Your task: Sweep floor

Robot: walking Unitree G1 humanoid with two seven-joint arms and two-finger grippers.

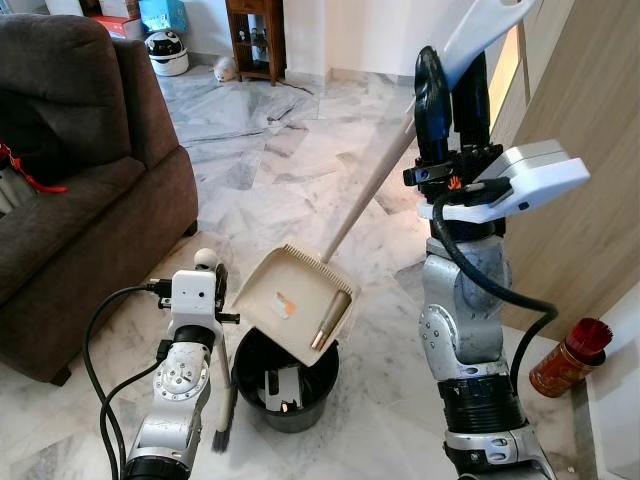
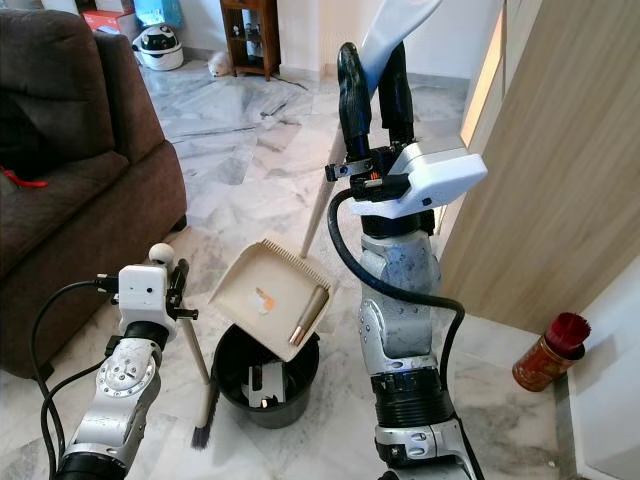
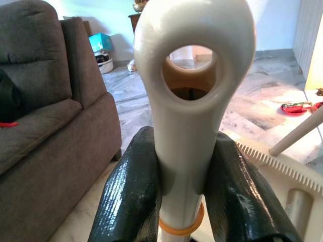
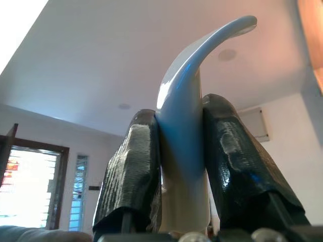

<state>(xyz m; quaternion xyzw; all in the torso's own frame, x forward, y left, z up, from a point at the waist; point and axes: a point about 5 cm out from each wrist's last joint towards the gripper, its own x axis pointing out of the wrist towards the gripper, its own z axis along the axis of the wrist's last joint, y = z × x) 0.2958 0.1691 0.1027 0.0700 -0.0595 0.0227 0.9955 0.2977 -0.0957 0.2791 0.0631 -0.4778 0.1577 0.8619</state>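
Silver arms [image 1: 462, 330] with black cables, white wrist housings, glossy, perhaps rubber-coated, black fingers [image 4: 133, 171].

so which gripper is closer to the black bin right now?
Left. The left gripper, shut on the broom handle, sits lower, though still well above the black bin. The right gripper is raised well above and to the bin's right, gripping the dustpan handle.

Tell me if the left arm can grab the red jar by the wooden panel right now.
Probably not. The left gripper has its fingers shut on the broom, and the jar stands on the floor at the robot's far right, beyond the bin and the right arm, whose gripper holds the dustpan.
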